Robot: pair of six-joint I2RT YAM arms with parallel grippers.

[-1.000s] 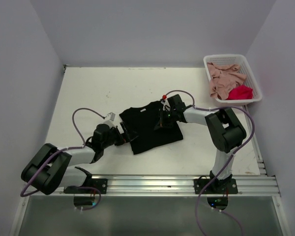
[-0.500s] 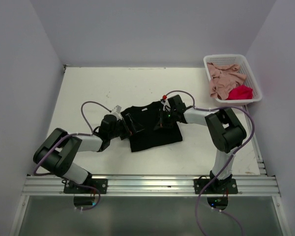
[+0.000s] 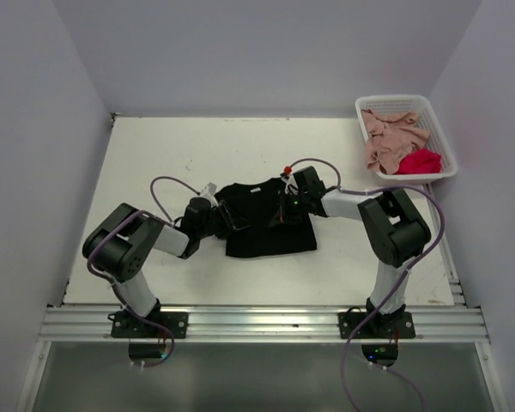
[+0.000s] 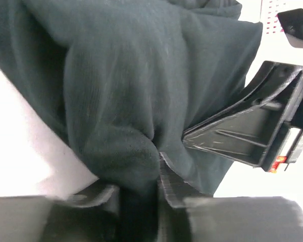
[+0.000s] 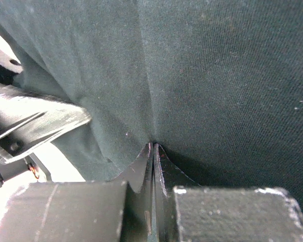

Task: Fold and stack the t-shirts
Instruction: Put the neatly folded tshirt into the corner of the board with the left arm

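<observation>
Top view, black t-shirt (image 3: pixel 266 227): lies near the middle of the white desk (image 3: pixel 172 163), partly folded, collar toward the far side.
Top view, left hand (image 3: pixel 226 221): at the shirt's left edge, with the arm low over the desk.
Top view, right hand (image 3: pixel 285 213): on the shirt's upper right part.
Top view, basket (image 3: pixel 393 100): white lattice, at the far right corner of the desk, well apart from the black t-shirt.
Top view, pink t-shirt (image 3: pixel 388 137): crumpled in the basket, filling most of it.
Top view, red t-shirt (image 3: pixel 419 160): bunched at the basket's near end, touching the pink one.
Left wrist view, left hand: fingers (image 4: pixel 174 186) clamped on a thick fold of the black cloth, which bulges just above the pinch.
Left wrist view, right hand: seen at the right, its body against the cloth. Its grip cannot be told from this view.
Right wrist view, right hand: fingers (image 5: pixel 141 166) pressed together, tips nipping the black cloth. Creases run out from the tips.
</observation>
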